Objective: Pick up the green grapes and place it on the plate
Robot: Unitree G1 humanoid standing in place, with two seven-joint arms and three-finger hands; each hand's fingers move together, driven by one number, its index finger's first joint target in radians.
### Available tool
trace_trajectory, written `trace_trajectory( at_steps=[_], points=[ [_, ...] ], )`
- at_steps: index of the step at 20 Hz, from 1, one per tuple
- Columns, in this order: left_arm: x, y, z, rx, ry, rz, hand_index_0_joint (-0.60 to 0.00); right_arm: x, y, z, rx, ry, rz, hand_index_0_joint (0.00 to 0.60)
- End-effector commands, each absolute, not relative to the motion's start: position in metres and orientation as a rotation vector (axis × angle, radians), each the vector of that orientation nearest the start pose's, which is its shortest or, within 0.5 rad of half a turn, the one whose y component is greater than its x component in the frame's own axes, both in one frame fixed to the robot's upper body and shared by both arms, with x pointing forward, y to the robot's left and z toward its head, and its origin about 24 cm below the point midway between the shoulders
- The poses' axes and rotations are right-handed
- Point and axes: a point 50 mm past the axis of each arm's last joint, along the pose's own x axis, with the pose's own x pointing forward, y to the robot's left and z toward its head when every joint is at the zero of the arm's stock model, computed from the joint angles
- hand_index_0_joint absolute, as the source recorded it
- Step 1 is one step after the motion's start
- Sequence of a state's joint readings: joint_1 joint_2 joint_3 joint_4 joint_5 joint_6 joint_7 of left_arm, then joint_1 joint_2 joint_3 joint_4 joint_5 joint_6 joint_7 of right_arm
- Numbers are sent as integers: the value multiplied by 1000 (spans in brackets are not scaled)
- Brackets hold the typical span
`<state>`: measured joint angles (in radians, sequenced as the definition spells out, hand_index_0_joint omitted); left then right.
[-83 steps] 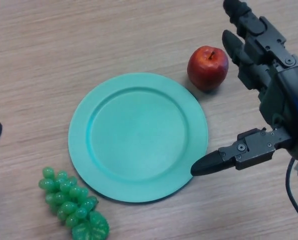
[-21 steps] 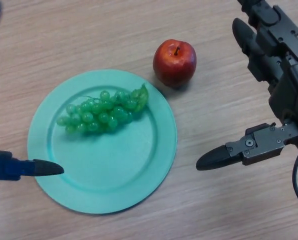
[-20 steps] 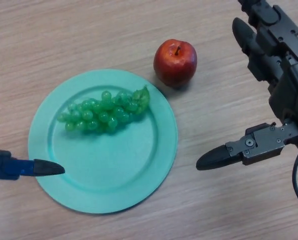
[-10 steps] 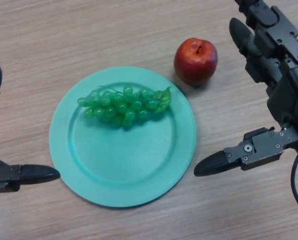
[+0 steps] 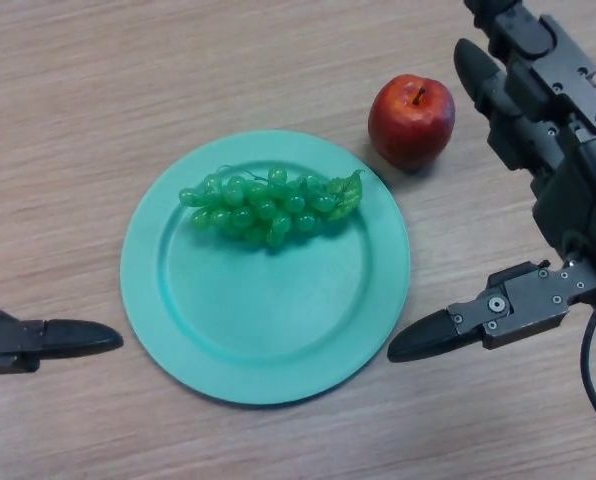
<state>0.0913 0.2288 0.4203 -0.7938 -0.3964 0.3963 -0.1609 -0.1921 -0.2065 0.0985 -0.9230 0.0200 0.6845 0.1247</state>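
A bunch of green grapes [image 5: 272, 204] lies on the upper half of the round teal plate [image 5: 228, 330] at the middle of the wooden table. My left hand [image 5: 38, 340] shows at the left edge, open, its thumb pointing at the plate's left rim and holding nothing. My right hand [image 5: 548, 170] hangs at the right, open, with straight fingers up near the apple and its thumb low beside the plate's right rim. Neither hand touches the grapes.
A red apple [image 5: 410, 120] stands on the table just beyond the plate's upper right rim, close to my right hand's fingers.
The grapes went from the table at lower left onto the plate. Since about a second ago, plate, grapes and apple have shifted right in view; my left hand has drawn back to the left edge.
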Motion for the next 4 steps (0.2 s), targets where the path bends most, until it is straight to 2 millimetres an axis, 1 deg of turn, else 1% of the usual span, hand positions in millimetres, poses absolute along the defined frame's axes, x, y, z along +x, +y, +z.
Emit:
trace_trajectory(
  at_steps=[1,4],
  points=[
    [182,225,210,140,-586,31,0,204,-127,236,-229,-563,288,0],
    [182,224,210,110,-587,0,0,209,-129,235,-227,-545,289,0]
  ],
)
